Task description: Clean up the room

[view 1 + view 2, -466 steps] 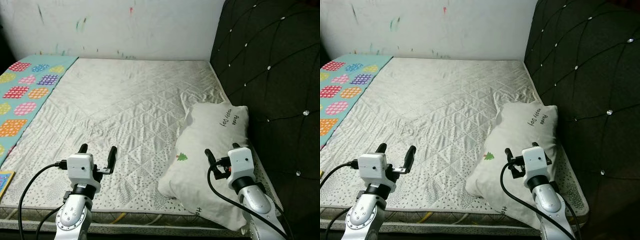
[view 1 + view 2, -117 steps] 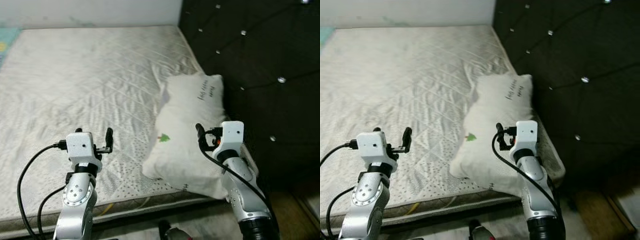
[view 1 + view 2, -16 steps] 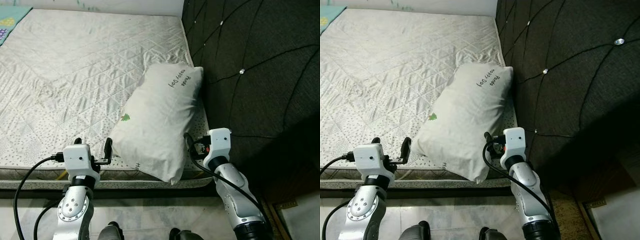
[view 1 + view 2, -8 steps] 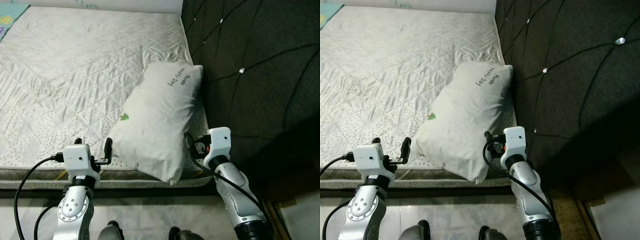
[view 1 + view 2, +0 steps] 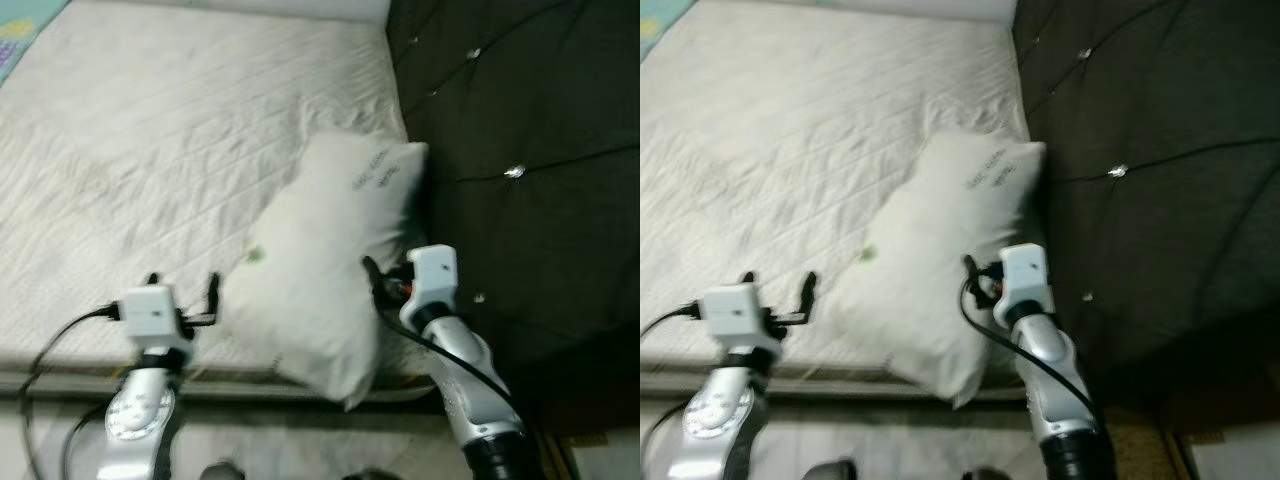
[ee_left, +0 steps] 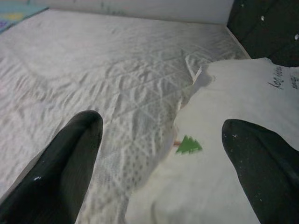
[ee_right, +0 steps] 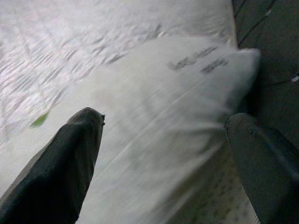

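Observation:
A white pillow [image 5: 320, 260] with black lettering and a small green tree print lies on the right side of the quilted white mattress [image 5: 150, 150], its far end against the dark tufted headboard [image 5: 520, 120]. Its near corner hangs over the bed's front edge. My left gripper [image 5: 183, 290] is open, low at the front edge, just left of the pillow. My right gripper [image 5: 385, 280] is also open, at the pillow's right side next to the headboard. In the wrist views the left gripper [image 6: 162, 123] and the right gripper [image 7: 163, 119] both point at the pillow [image 7: 177, 102], nothing held.
A teal patterned mat [image 5: 20, 40] shows at the mattress's far left. Pale floor [image 5: 300, 440] runs along the bed's front edge below my arms. The headboard walls off the right side. The head views are blurred.
The whole picture has shifted and blurred, so the camera moved. Both arms moved with it and the pillow lies as before.

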`<state>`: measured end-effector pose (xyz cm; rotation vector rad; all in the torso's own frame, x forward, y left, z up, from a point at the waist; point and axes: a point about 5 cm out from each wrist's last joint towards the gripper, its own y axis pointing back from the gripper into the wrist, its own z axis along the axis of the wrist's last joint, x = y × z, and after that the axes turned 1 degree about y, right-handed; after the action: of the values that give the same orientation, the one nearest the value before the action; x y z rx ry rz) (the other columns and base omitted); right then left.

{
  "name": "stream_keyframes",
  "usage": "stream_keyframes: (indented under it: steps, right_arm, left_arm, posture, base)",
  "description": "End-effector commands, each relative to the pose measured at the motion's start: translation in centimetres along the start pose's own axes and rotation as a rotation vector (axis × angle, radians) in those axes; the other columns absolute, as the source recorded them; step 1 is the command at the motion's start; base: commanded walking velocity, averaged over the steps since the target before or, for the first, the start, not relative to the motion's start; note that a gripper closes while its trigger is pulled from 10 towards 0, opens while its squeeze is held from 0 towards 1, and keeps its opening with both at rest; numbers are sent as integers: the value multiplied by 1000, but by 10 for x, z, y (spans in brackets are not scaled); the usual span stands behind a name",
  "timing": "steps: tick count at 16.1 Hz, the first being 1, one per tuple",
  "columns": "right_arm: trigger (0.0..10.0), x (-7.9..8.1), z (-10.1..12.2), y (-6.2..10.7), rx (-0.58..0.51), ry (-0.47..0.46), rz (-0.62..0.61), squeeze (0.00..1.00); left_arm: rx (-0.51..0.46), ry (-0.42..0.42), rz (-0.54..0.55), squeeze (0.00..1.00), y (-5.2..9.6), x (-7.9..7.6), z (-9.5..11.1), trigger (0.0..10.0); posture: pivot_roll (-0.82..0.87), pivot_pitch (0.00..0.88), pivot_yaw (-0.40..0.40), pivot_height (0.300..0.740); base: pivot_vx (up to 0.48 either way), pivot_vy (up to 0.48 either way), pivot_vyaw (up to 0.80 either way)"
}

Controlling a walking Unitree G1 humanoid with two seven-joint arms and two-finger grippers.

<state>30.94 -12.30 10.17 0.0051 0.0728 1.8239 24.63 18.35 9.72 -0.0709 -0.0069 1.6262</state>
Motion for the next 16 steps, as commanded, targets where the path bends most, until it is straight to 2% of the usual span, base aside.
stream_keyframes:
  steps: [1,8,16]
  right_arm:
    - [10000,-13,-11,8,41,9,-42,0]
    - [10000,-18,-13,8,48,21,-54,0]
    - [10000,-15,-11,11,26,-20,-44,0]
  left_arm:
    - [17,23,-19,0,1,-10,-3,10000]
    - [23,25,-3,0,1,-8,-3,10000]
    - [27,19,-5,0,0,-7,-3,10000]
  posture:
    - [114,213,-58,740]
    - [111,225,-59,740]
    - [107,233,-55,740]
  base:
    - [0,0,0]
    - [0,0,0]
    - [0,0,0]
